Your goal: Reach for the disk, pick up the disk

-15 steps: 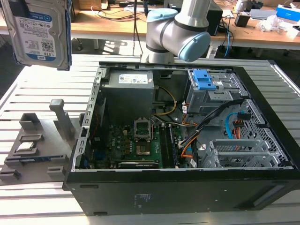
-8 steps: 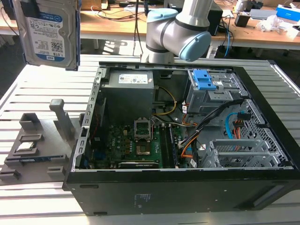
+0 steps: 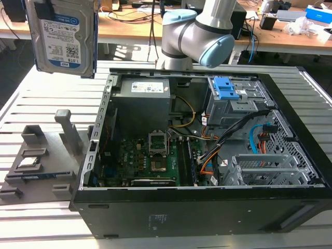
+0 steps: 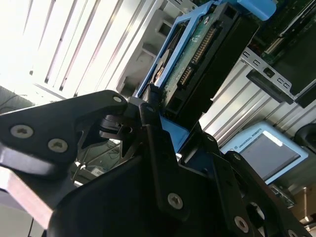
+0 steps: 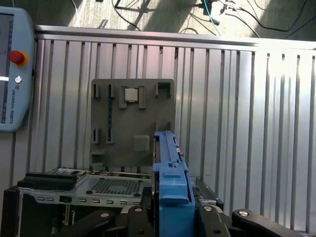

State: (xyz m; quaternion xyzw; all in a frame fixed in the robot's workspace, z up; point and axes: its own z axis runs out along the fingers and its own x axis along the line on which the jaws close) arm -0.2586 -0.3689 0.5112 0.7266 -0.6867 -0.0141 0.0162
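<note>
Closest, my black gripper [image 4: 163, 111] pinches the disk [image 4: 212, 64] across its thickness, fingers on its two broad faces; it hangs upright, well clear of the open computer case [image 3: 181, 207].

1. disk [image 3: 62, 36] hangs over table [image 3: 31, 98], exterior view's left, clamped between gripper [image 5: 170, 211] fingers
2. computer case [image 3: 181, 218] on table, centre
3. fixture plate [image 3: 52, 150] just beside case, exterior view's left; chip [image 3: 28, 162] on it
4. arm [image 3: 197, 31] behind case
</note>
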